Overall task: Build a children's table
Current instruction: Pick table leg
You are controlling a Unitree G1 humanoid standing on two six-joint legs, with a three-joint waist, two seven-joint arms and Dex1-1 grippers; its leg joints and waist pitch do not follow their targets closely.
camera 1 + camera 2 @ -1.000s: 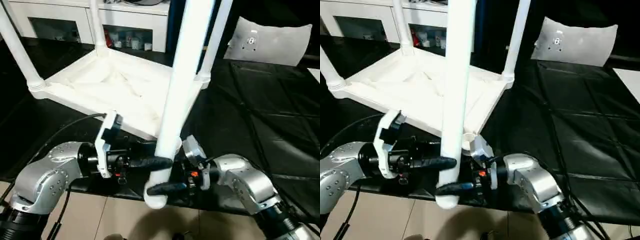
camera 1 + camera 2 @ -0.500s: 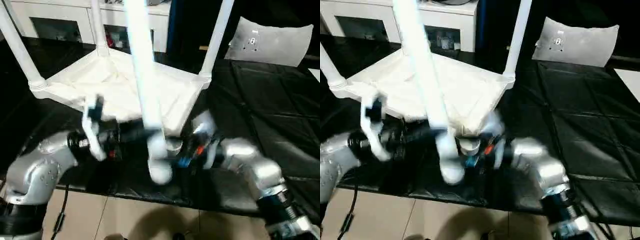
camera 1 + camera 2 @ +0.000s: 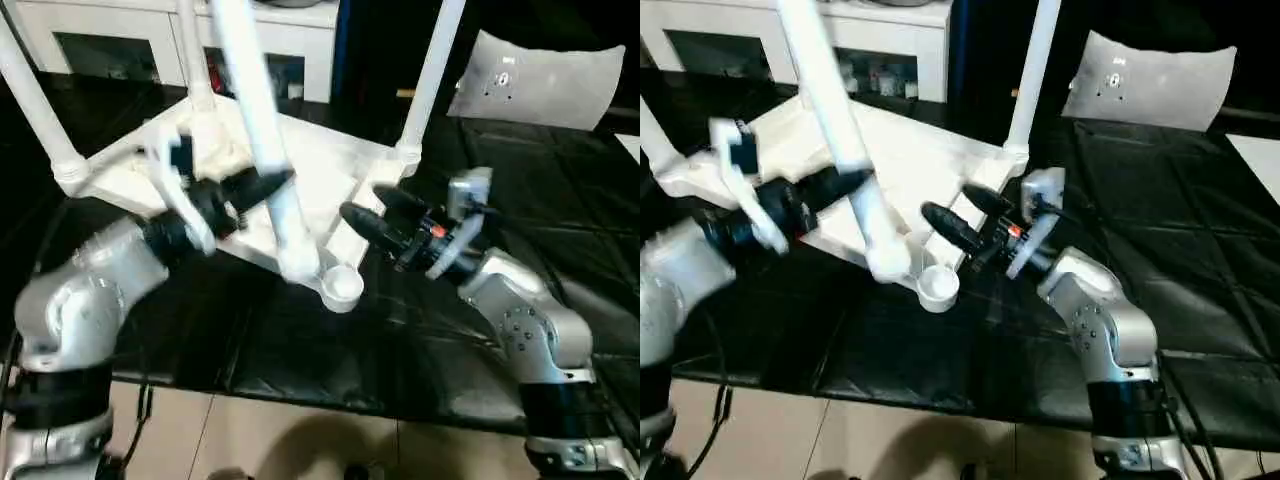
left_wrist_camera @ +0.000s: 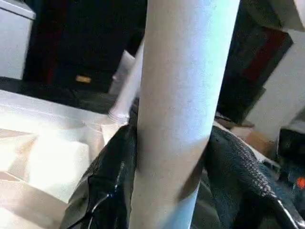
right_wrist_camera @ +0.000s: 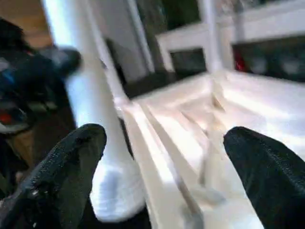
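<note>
Fingers first: left gripper is pinching the loose leg w/ its two black fingers pressing on opposite sides of the white tube, as the left wrist view is showing close up; right gripper is standing w/ fingers spread wide apart, gripping nothing, its tips pointing left toward the near corner of the table. Now big to small. Black mat is covering the work surface, running far and right. White cabinet w/ shelves is standing at the far edge, behind everything. Upside-down table top is lying on the mat at centre-left, ribbed underside facing up. Three legs are already standing upright in its left, far and right corner sockets. Grey-white panel is leaning at far right, well apart from the table. Loose leg is tilting, upper end leaning far-left, lower end hanging just beside the near corner socket, not seated in it; can't tell if they're touching. Socket is sitting open at the near corner, btwn the two grippers. Silver forearms are reaching in from near left and near right.
</note>
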